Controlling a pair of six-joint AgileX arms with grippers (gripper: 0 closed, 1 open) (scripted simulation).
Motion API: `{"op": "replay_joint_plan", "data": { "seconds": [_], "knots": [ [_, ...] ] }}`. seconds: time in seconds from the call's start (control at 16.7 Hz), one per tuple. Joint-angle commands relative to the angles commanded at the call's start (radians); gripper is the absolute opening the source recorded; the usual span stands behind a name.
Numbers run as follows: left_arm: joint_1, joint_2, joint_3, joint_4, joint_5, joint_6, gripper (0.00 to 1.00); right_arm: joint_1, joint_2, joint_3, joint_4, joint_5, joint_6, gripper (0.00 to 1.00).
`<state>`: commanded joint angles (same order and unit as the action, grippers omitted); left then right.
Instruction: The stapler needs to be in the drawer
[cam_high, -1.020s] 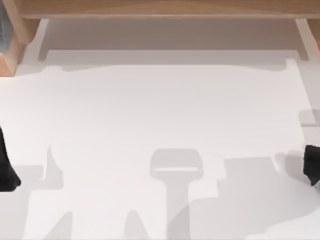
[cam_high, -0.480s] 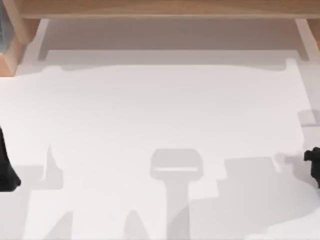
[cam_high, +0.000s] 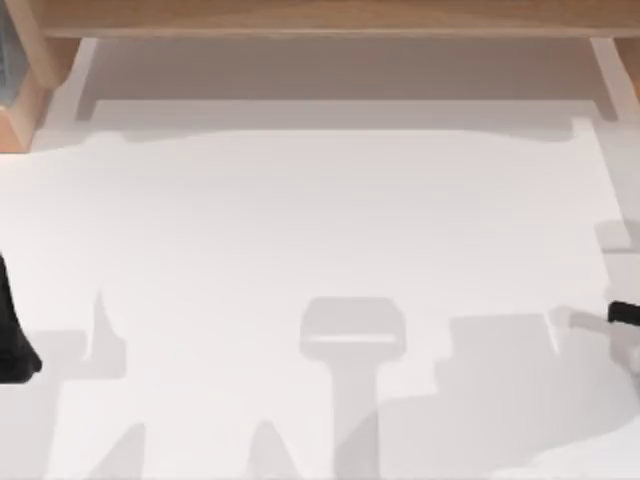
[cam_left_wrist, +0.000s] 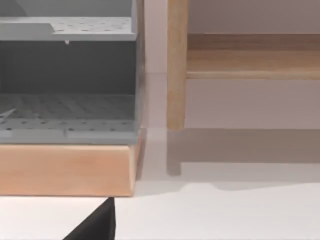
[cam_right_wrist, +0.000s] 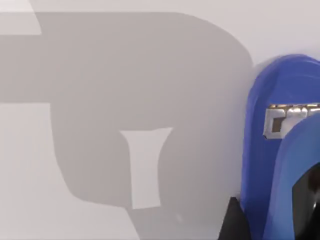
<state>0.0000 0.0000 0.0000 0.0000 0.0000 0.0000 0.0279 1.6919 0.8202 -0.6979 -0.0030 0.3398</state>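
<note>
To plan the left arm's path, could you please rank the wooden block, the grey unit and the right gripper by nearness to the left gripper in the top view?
From the left gripper, at the table's left edge:
1. Wooden block, far-left corner.
2. Grey unit, just beyond, sitting on the block.
3. Right gripper, across the table at the right edge.

Matte black arm (cam_high: 14, 335) housings, plain

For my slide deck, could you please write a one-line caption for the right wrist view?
Blue stapler with metal staple channel showing, held in the right gripper above the white table amid broad grey shadows.
</note>
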Motion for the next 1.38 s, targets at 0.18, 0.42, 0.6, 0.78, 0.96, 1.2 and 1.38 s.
{"op": "replay_joint_plan", "data": {
  "seconds": [0.18,0.42,0.6,0.78,0.96,1.2,1.38],
  "knots": [
    [0.0,0.0,0.0,0.0,0.0,0.0,1.0,0.0,0.0,0.0,0.0,0.0,0.0,0.0],
    [0.0,0.0,0.0,0.0,0.0,0.0,1.0,0.0,0.0,0.0,0.0,0.0,0.0,0.0],
    [0.0,0.0,0.0,0.0,0.0,0.0,1.0,-0.002,-0.012,0.01,-0.018,0.006,-0.001,0.0],
    [0.0,0.0,0.0,0.0,0.0,0.0,1.0,-0.004,-0.048,0.044,-0.09,0.006,-0.001,0.0],
    [0.0,0.0,0.0,0.0,0.0,0.0,1.0,-0.002,-0.071,0.066,-0.135,0.005,-0.004,0.0],
    [0.0,0.0,0.0,0.0,0.0,0.0,1.0,-0.002,-0.067,0.063,-0.133,0.004,-0.003,0.0],
    [0.0,0.0,0.0,0.0,0.0,0.0,1.0,0.0,-0.088,0.125,-0.138,-0.005,-0.019,0.0]
  ]
}}
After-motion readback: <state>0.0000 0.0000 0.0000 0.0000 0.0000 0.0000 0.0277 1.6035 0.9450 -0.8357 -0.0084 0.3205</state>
